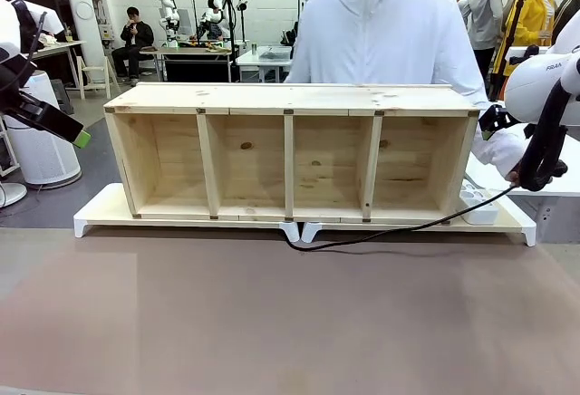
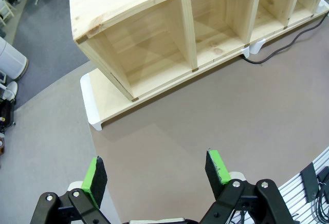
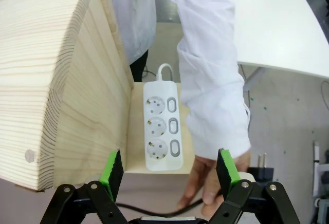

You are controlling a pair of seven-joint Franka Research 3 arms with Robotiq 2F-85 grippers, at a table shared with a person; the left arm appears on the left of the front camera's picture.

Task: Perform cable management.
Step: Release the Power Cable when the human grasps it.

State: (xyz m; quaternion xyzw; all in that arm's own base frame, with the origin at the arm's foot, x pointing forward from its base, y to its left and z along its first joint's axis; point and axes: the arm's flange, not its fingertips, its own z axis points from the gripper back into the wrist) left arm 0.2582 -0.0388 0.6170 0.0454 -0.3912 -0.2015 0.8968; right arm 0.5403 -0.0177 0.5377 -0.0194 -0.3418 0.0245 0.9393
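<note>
Your right gripper (image 3: 169, 170) hangs spread wide and empty over the white power strip (image 3: 163, 126) at the shelf's (image 1: 290, 101) right end, likely waiting while the person's hand (image 3: 203, 188) handles the cable (image 1: 381, 236). The left gripper (image 2: 157, 175) is spread too, well clear. The thin black cord trails slack along the table from the shelf's middle toward the strip.

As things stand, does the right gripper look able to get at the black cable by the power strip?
Probably not cleanly: the right gripper, jaws open, hangs above the power strip, but the person's hand is on the cable there.
</note>
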